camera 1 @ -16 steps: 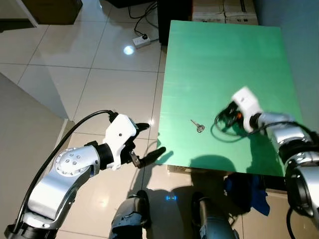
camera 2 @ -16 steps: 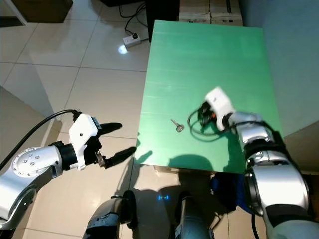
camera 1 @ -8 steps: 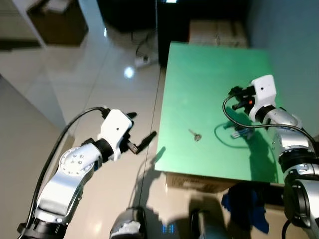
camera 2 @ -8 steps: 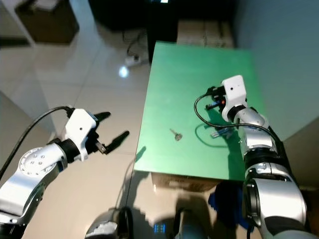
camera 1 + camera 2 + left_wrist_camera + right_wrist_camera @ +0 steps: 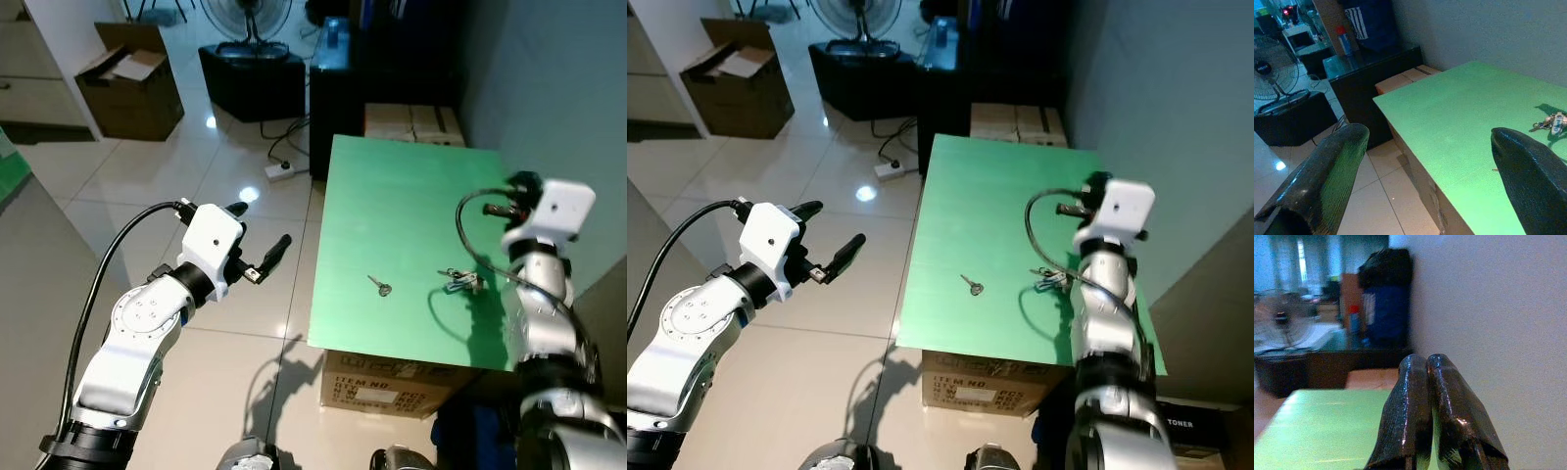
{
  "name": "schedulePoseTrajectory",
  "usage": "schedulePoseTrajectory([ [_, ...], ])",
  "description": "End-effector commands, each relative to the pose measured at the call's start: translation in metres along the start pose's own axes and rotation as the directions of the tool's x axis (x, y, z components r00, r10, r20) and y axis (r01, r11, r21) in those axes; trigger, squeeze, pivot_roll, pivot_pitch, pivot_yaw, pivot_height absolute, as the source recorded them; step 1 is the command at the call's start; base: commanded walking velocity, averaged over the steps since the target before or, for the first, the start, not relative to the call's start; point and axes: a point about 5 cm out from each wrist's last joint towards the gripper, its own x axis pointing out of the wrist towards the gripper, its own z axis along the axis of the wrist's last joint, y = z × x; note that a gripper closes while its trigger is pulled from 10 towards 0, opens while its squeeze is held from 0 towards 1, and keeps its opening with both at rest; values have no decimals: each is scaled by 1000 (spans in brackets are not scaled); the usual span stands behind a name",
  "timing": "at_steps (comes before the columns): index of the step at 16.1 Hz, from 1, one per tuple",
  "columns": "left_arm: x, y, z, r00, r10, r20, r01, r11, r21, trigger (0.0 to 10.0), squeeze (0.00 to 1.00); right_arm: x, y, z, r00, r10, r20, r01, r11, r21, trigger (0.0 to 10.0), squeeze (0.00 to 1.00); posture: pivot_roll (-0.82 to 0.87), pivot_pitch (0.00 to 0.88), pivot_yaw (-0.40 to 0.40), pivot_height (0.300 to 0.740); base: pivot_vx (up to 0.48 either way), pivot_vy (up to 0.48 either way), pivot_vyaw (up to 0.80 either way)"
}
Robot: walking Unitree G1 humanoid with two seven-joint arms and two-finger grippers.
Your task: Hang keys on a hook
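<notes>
A bunch of keys [image 5: 460, 281] lies on the green table top [image 5: 411, 186], towards its right side. A single silver key [image 5: 380, 286] lies to the left of the bunch, near the front edge. My right gripper [image 5: 513, 185] is raised above the table's right side, higher than the bunch and apart from it. Its fingers [image 5: 1430, 406] are shut together, with nothing seen between them. My left gripper [image 5: 258, 247] hangs open over the floor, left of the table. In the left wrist view the bunch of keys [image 5: 1550, 122] shows past one finger [image 5: 1528, 171].
A grey wall [image 5: 558, 88] runs along the table's right side. A cardboard box [image 5: 392, 384] supports the table top. Beyond the table are more boxes [image 5: 411, 122], a black cabinet [image 5: 245, 78], a fan [image 5: 250, 20], a power strip [image 5: 280, 169] and an open carton [image 5: 127, 83].
The camera has risen and now looks further into the room. My right gripper has lifted from the table near the key bunch, which stays on the green top. My left gripper rose slightly.
</notes>
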Motion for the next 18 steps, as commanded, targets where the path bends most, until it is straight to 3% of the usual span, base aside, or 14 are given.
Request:
schedulePoseTrajectory([
  [1, -1, 2, -1, 1000, 13, -2, -13, 1000, 8, 10000, 0, 1, 0, 9, 998, -22, 57, 23, 1000, -19, 0, 0, -25, 0, 25, 740, 0, 0, 0],
  [7, -4, 4, -5, 1000, 12, -1, -12, 1000, 8, 10000, 0, -9, 9, 18, 992, 2, 126, 16, 990, -138, 0, 0, -19, 0, 15, 740, 0, 0, 0],
  [9, -5, 3, -8, 1000, 9, -5, -9, 1000, 10, 10000, 0, -12, 15, 23, 981, 110, 159, -61, 958, -282, 0, 0, -22, 0, 15, 740, 0, 0, 0],
  [10, -4, 3, -8, 1000, 11, -5, -11, 1000, 11, 10000, 0, -12, 16, 23, 980, 121, 159, -71, 953, -293, 0, 0, -24, 0, 13, 740, 0, 0, 0],
  [12, 2, 7, -8, 998, 58, -1, -58, 998, 13, 10000, 0, -14, 17, 20, 986, 106, 128, -72, 967, -246, 0, 0, -32, 0, 18, 740, 0, 0, 0],
  [13, 10, 8, -6, 991, 133, -5, -134, 991, -32, 10000, 0, -15, 21, 18, 991, 104, 84, -87, 979, -183, 0, 0, -35, 0, 19, 740, 0, 0, 0],
  [15, 17, 3, -2, 985, 170, 16, -168, 983, -74, 10000, 0, -19, 25, 16, 992, 117, 41, -111, 986, -127, 0, 0, -43, 0, 15, 740, 0, 0, 0],
  [17, 19, -6, -11, 979, 202, 0, -201, 978, -59, 10000, 0, -26, 31, 12, 987, 158, -5, -158, 982, -101, 1216, 0, -52, 0, 7, 740, 0, 0, 0],
  [18, 16, -5, -16, 968, 249, -2, -249, 964, -96, 10000, 0, -32, 32, 10, 984, 172, -45, -175, 983, -64, 2314, 0, -56, 0, -4, 740, 0, 0, 0],
])
